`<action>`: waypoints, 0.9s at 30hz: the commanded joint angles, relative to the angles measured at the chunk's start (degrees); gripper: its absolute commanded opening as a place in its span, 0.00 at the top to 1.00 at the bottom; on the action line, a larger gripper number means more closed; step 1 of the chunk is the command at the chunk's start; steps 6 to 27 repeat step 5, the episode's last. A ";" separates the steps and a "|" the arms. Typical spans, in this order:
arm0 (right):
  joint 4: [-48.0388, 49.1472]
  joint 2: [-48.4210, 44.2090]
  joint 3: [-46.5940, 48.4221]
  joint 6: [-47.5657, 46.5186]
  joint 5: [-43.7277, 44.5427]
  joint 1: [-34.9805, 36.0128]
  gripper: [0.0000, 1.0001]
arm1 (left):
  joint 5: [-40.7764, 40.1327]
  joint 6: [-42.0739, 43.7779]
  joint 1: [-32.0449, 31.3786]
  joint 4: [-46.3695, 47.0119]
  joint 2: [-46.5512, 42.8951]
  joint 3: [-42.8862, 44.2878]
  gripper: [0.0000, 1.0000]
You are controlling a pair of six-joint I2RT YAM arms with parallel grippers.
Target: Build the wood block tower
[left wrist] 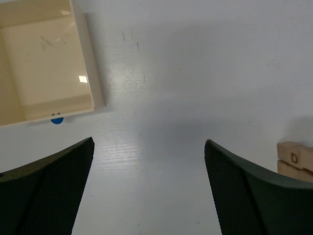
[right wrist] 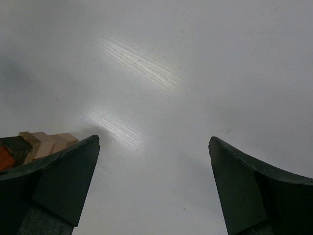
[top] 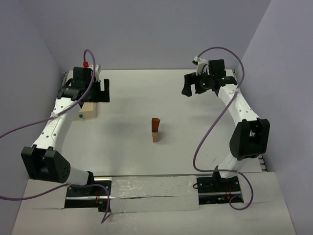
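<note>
White tabletop (top: 127,98) fills the space between pale purple-grey walls, and the wood block tower (top: 156,130) stands near its middle. From above, the tower shows a pale block at the base and an orange-brown piece over it with a darker top.

Neither set of jaws touches the tower; it stands well apart from both, between them.

In the left wrist view, pale blocks of the tower (left wrist: 295,159), one marked with a letter D, show at the right edge just outside the right-hand finger (left wrist: 249,196). In the right wrist view, the tower (right wrist: 41,143) peeks out behind the left-hand finger (right wrist: 58,186), with tan, dark and orange faces showing.

Both pairs of jaws are spread wide with nothing between them but bare table: the left gripper (top: 95,94) and the right gripper (top: 194,88) alike.

A shallow pale wooden tray (left wrist: 95,73) lies ahead of the left jaws and off to their left side. A small blue knob (left wrist: 57,120) sits on the tray's near side. From above, the tray (top: 89,110) is partly under the left gripper.
</note>
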 commanded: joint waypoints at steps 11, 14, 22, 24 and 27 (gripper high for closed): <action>0.77 -1.08 0.69 0.40 2.75 -1.21 0.00 | 2.23 2.29 0.35 5.84 -1.60 -2.36 0.01; 0.77 -1.08 0.69 0.40 2.75 -1.21 0.00 | 2.23 2.29 0.35 5.84 -1.60 -2.36 0.01; 0.77 -1.08 0.69 0.40 2.75 -1.21 0.00 | 2.23 2.29 0.35 5.84 -1.60 -2.36 0.01; 0.77 -1.08 0.69 0.40 2.75 -1.21 0.00 | 2.23 2.29 0.35 5.84 -1.60 -2.36 0.01; 0.77 -1.08 0.69 0.40 2.75 -1.21 0.00 | 2.23 2.29 0.35 5.84 -1.60 -2.36 0.01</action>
